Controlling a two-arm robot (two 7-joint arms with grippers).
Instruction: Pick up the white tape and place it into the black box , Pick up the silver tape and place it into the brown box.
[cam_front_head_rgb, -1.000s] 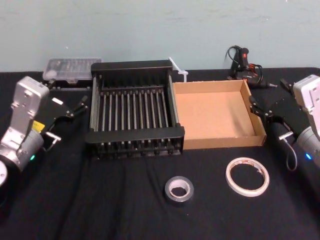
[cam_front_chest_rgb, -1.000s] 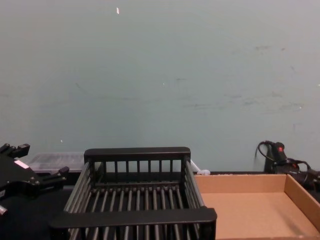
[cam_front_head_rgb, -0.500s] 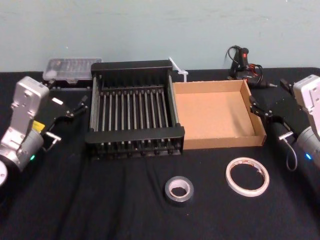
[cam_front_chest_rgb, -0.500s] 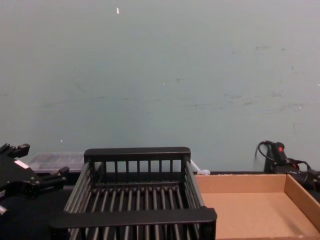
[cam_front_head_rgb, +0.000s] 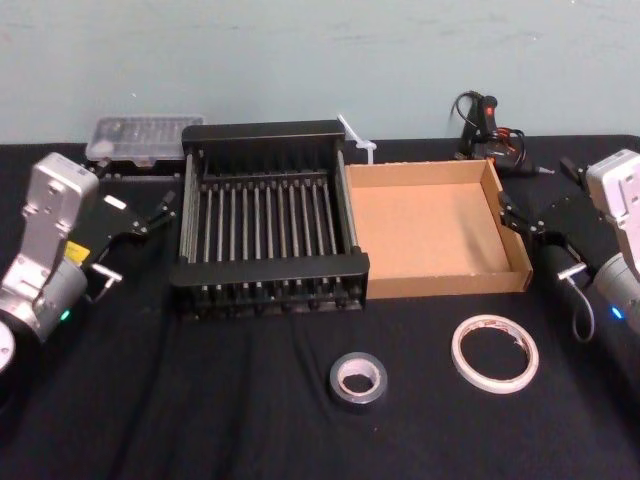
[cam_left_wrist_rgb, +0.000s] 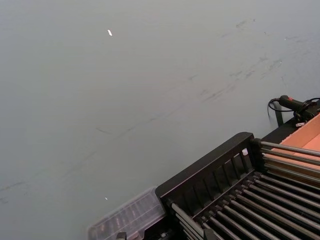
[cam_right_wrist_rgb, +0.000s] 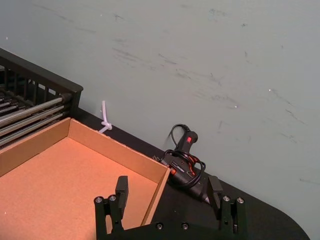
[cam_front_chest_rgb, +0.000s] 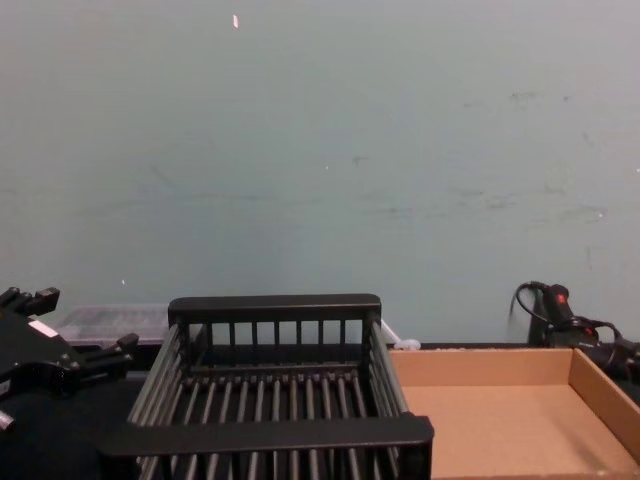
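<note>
Nothing is picked yet: the white tape roll with reddish print (cam_front_head_rgb: 494, 353) and the dull silver tape roll (cam_front_head_rgb: 358, 377) lie on the black cloth in front of the black slatted crate (cam_front_head_rgb: 268, 269) and the tan cardboard tray (cam_front_head_rgb: 437, 284), so the right gripper (cam_right_wrist_rgb: 167, 197), fingers spread, hanging beside that tray, must descend to the white roll, while the left gripper (cam_front_head_rgb: 135, 230), also spread, waits beside the crate.

The black box (cam_left_wrist_rgb: 240, 195) sits before a grey-green wall (cam_left_wrist_rgb: 125, 75) — a clear plastic case (cam_left_wrist_rgb: 127, 220) beside it (brown box (cam_left_wrist_rgb: 300, 145) opposite).

white tape (cam_front_head_rgb: 494, 353): white, reddish print
silver tape (cam_front_head_rgb: 358, 377): dark grey, pale core
black box (cam_front_head_rgb: 268, 287): black, slatted bars
brown box (cam_front_head_rgb: 437, 284): tan cardboard
table (cam_front_head_rgb: 200, 400): black cloth
wall (cam_front_head_rgb: 300, 60): pale teal, scuffed
</note>
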